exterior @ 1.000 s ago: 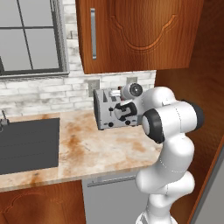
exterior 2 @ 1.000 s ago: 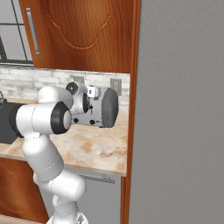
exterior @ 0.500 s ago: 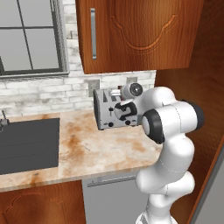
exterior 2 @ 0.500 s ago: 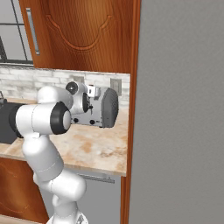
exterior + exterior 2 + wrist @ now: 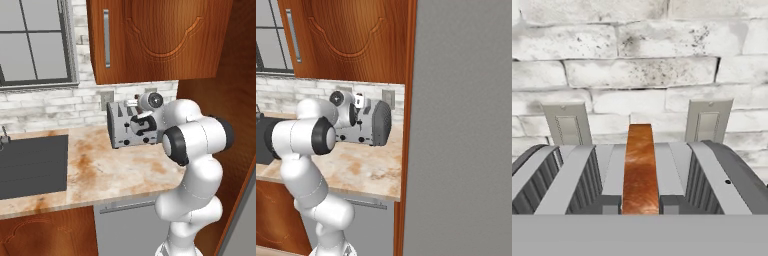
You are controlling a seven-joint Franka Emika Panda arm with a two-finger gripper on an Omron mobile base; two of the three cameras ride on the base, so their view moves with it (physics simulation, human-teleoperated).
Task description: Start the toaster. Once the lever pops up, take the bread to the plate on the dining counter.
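From the left base view, the arm reaches from the lower right to the toaster (image 5: 131, 124), which stands at the back of the marbled worktop (image 5: 100, 172) against the brick wall, and the gripper (image 5: 134, 103) sits right over the toaster's top; its fingers cannot be made out here. The dark sink (image 5: 31, 165) lies well apart to the left, leaving bare worktop between, while the wooden side panel (image 5: 220, 100) stands close on the right and the upper cabinet (image 5: 150, 40) hangs overhead, so the freest way out looks to be up a little and back toward the base. From the right base view, the toaster (image 5: 372, 125) stands near the worktop's right edge, just beside the tall grey panel (image 5: 461, 125), and the hand (image 5: 358, 102) rests at its top with little room on that side. In the hand view, the bread (image 5: 640, 170) stands in the middle slot, its brown crust raised above the toaster's top (image 5: 722, 180), with the dark finger tips (image 5: 671, 204) on either side at its near end, clenched on it. My judgement: toasting is over and the take-out step is in hand; next comes a straight lift clear of the slot walls before any turn away, under the cabinet. The plate is yet to come.
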